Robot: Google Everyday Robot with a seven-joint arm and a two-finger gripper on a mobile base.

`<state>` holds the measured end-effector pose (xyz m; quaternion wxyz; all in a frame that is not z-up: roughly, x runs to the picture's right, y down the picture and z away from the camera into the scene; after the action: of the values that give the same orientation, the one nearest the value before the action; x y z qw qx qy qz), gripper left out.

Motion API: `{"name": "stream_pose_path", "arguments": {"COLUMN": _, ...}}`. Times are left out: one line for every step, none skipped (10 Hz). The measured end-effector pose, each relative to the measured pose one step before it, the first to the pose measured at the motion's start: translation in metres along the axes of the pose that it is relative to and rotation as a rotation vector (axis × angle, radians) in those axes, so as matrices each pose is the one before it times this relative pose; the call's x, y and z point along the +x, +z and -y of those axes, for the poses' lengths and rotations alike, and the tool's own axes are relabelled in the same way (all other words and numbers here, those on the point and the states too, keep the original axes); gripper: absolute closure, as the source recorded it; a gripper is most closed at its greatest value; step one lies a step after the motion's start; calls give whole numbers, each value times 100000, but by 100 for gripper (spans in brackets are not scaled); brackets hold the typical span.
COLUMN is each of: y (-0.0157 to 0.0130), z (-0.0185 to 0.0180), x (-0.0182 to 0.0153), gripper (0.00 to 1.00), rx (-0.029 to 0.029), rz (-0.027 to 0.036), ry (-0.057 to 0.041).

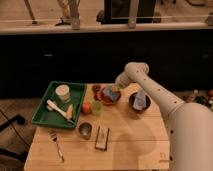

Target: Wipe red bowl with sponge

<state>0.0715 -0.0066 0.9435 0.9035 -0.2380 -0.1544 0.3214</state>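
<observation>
The red bowl (106, 97) sits at the far middle of the wooden table (130, 145). The pale blue sponge (111, 94) lies inside it. My gripper (113, 90) reaches down from the right, its tip at the sponge in the bowl. The arm bends back over the table's far right and comes toward the camera at the right edge.
A dark bowl (139, 103) with a whiter bluish piece stands right of the red bowl. A green tray (44, 105) with a cup and utensils is at left. A green cup (96, 107), metal cup (85, 130), brown-and-white block (102, 137) and fork (56, 143) lie nearer.
</observation>
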Motion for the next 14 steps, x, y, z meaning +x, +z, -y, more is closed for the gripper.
{"name": "stream_pose_path", "arguments": {"y": -134, "z": 641, "x": 258, "gripper": 98, "rx": 1117, "rz": -198, "ry": 1052}}
{"name": "stream_pose_path", "arguments": {"y": 60, "z": 504, "x": 99, "gripper": 98, "rx": 648, "rz": -243, "ry": 528}}
{"name": "stream_pose_path", "arguments": {"y": 147, "z": 266, "x": -178, "gripper": 98, "rx": 282, "rz": -129, "ry": 3}}
{"name": "stream_pose_path", "arguments": {"y": 353, "z": 238, "x": -268, "gripper": 98, "rx": 152, "rz": -268, "ry": -540}}
{"name": "stream_pose_path", "arguments": {"y": 366, "z": 176, "x": -313, "gripper": 98, "rx": 51, "rz": -219, "ry": -640}}
{"name": "stream_pose_path", "arguments": {"y": 433, "z": 87, "x": -278, "gripper": 98, "rx": -139, "rz": -247, "ry": -673}}
{"name": "stream_pose_path", "arguments": {"y": 536, "z": -92, "x": -359, "gripper": 98, "rx": -677, "rz": -143, "ry": -951}}
{"name": "stream_pose_path", "arguments": {"y": 466, "z": -282, "x": -397, "gripper": 98, "rx": -1020, "rz": -6, "ry": -1109}}
{"name": "stream_pose_path", "arguments": {"y": 477, "z": -605, "x": -580, "gripper": 98, "rx": -1622, "rz": 238, "ry": -1387}}
{"name": "stream_pose_path", "arguments": {"y": 419, "z": -971, "x": -590, "gripper": 98, "rx": -1747, "rz": 295, "ry": -1492}}
{"name": "stream_pose_path", "arguments": {"y": -106, "z": -755, "x": -109, "gripper": 98, "rx": -1049, "rz": 564, "ry": -903}}
{"name": "stream_pose_path", "arguments": {"y": -553, "z": -696, "x": 262, "gripper": 98, "rx": -344, "rz": 521, "ry": -479}}
{"name": "stream_pose_path", "arguments": {"y": -746, "z": -656, "x": 487, "gripper": 98, "rx": 157, "rz": 256, "ry": 56}}
{"name": "stream_pose_path", "arguments": {"y": -582, "z": -212, "x": 447, "gripper": 98, "rx": 657, "rz": -283, "ry": 376}}
